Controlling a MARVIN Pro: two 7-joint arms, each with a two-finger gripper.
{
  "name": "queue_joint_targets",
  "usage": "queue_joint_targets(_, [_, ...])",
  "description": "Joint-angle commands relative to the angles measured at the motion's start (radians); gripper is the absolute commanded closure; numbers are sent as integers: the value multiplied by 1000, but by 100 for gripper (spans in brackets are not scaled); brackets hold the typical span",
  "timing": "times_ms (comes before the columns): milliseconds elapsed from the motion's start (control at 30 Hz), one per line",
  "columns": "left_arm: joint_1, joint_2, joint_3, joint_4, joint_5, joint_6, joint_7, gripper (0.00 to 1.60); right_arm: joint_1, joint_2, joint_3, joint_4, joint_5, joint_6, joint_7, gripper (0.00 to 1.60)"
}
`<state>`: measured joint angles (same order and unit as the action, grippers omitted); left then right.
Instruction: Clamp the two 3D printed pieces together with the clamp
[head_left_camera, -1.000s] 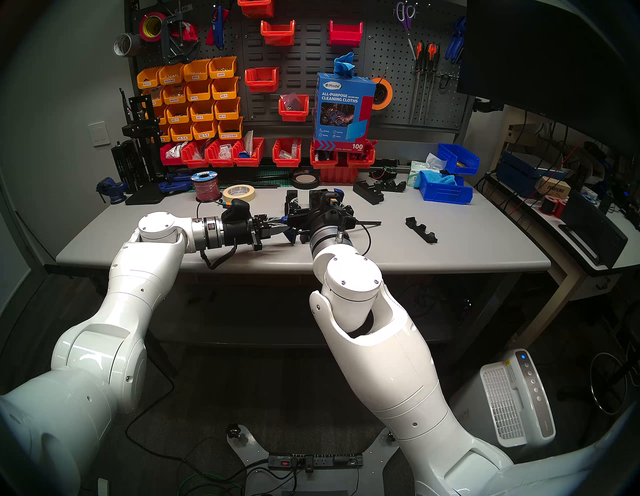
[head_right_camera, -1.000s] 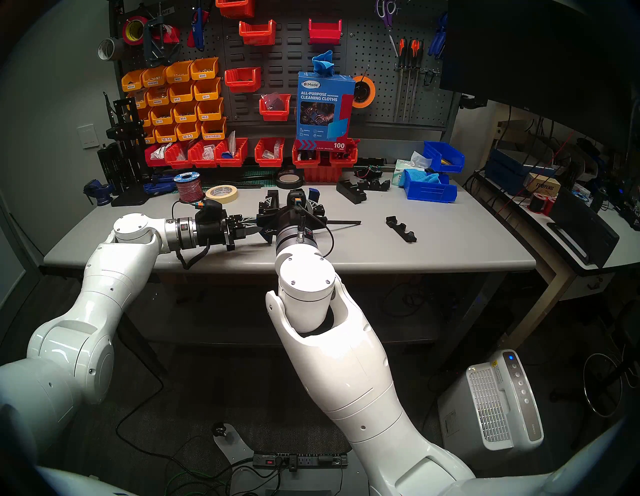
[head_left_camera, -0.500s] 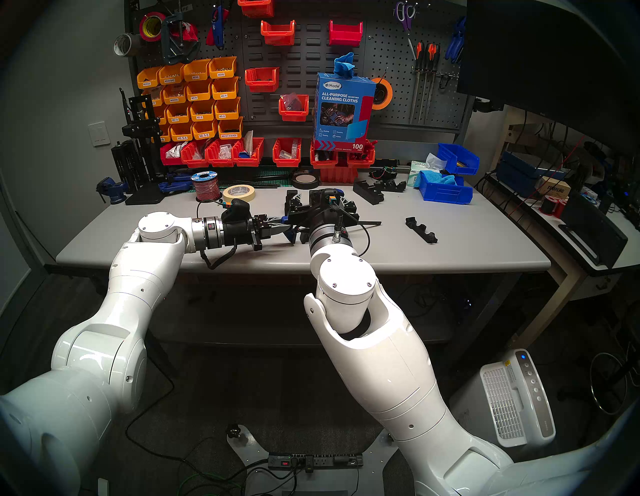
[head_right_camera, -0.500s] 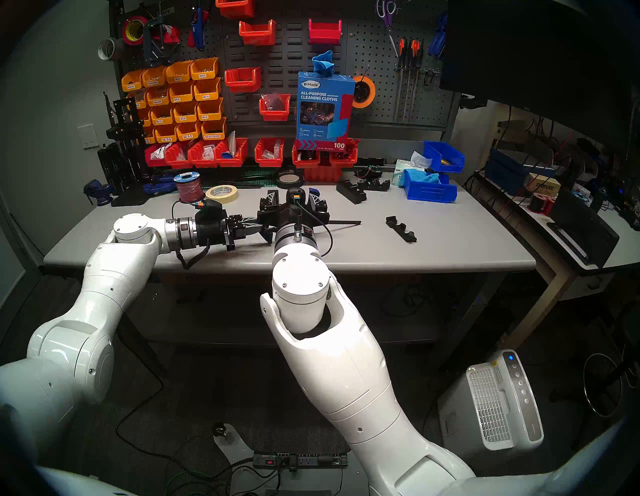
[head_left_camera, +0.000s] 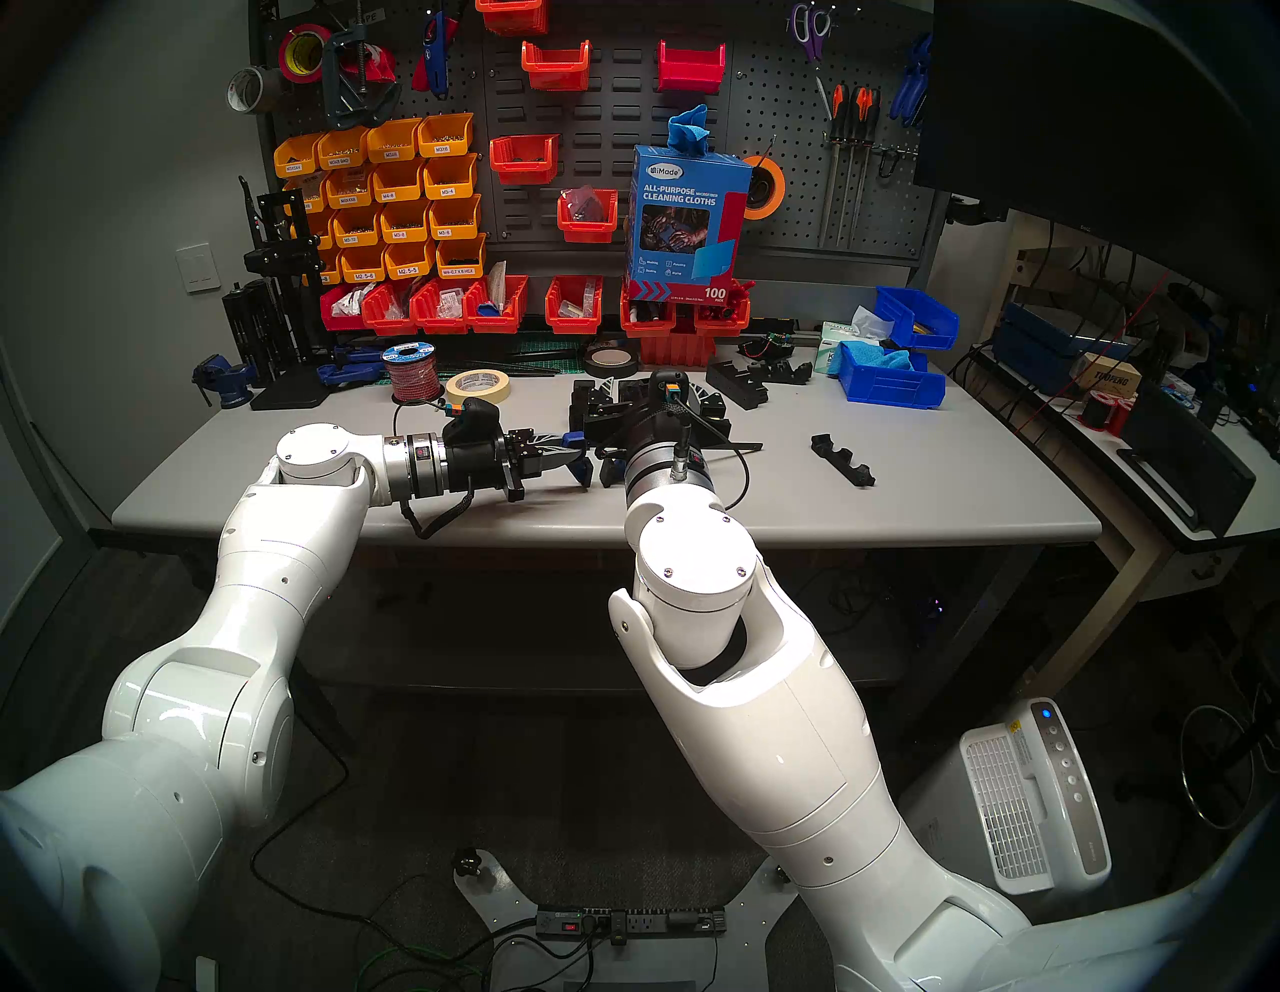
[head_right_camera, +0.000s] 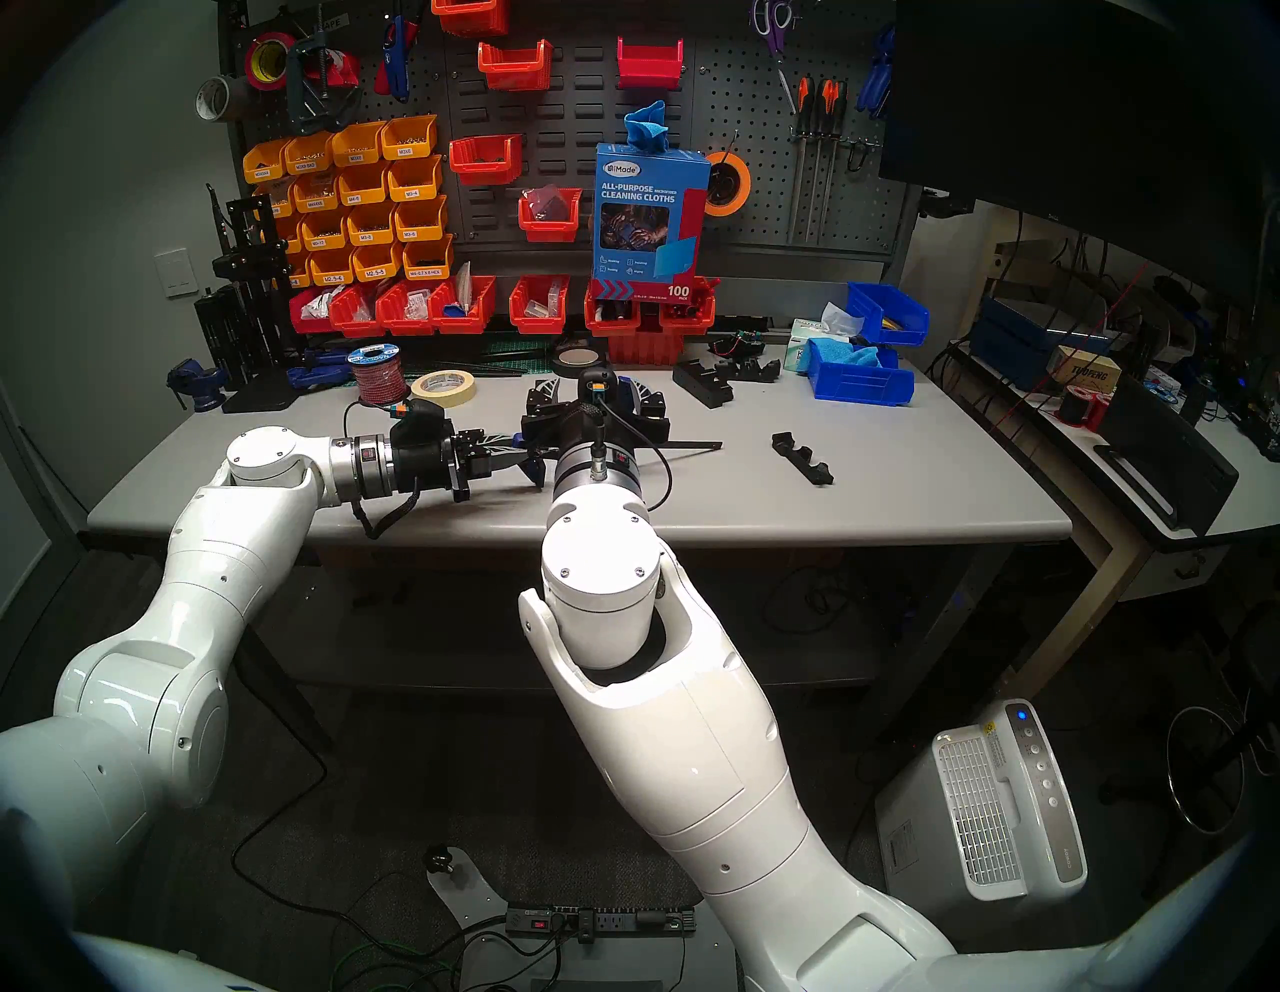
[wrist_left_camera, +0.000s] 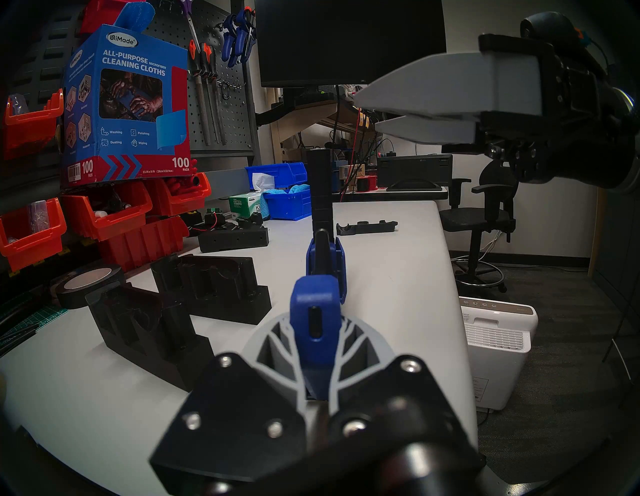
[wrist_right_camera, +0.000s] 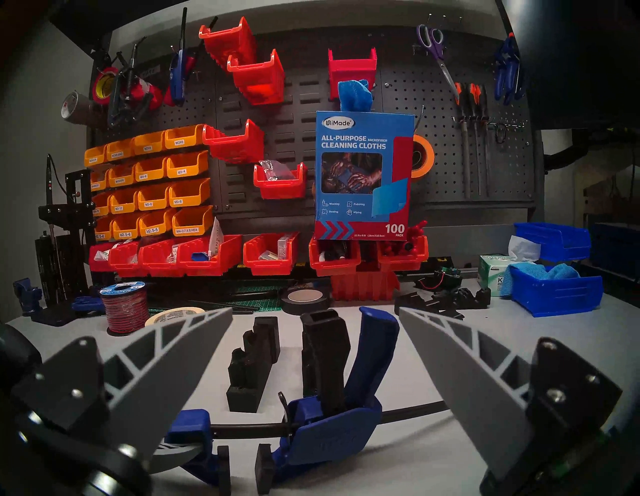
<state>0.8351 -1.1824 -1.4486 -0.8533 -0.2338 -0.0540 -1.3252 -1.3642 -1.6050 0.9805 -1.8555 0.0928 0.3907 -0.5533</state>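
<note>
My left gripper (head_left_camera: 571, 454) (wrist_left_camera: 317, 332) is shut on the fixed-jaw end of the blue clamp (wrist_left_camera: 320, 270) (wrist_right_camera: 329, 429) and holds it just above the table. The clamp's black bar (head_left_camera: 741, 448) points right. Its two jaws hang down, apart, with nothing between them. The two black 3D printed pieces (wrist_left_camera: 138, 332) (wrist_left_camera: 221, 287) stand on the table behind the clamp; only one piece (wrist_right_camera: 252, 360) shows whole in the right wrist view. My right gripper (wrist_right_camera: 315, 311) (wrist_left_camera: 367, 111) is open, with its fingers higher than the clamp's upright trigger handle and still short of it, touching nothing.
A notched black strip (head_left_camera: 841, 459) lies to the right on the grey table (head_left_camera: 935, 499). Larger black blocks (head_left_camera: 738, 384), blue bins (head_left_camera: 890, 384), tape rolls (head_left_camera: 478, 386) (head_left_camera: 609, 360) and a wire spool (head_left_camera: 410, 370) line the back. Red bins sit under the pegboard.
My right wrist has turned and moved slightly back and right, so its fingers now sit level, higher than the handle and still short of it. The left arm and clamp have not moved.
</note>
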Motion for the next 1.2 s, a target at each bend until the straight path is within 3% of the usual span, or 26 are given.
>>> queue_joint_targets(0, [-33,-1,-11,-17,-9,-3,2,160,14,1,0,-27,-14,-6,-9,0])
queue_joint_targets(1167, [-33,-1,-12,-17,-8,-2,2,160,45,-20,22,69,19,-73,29,0])
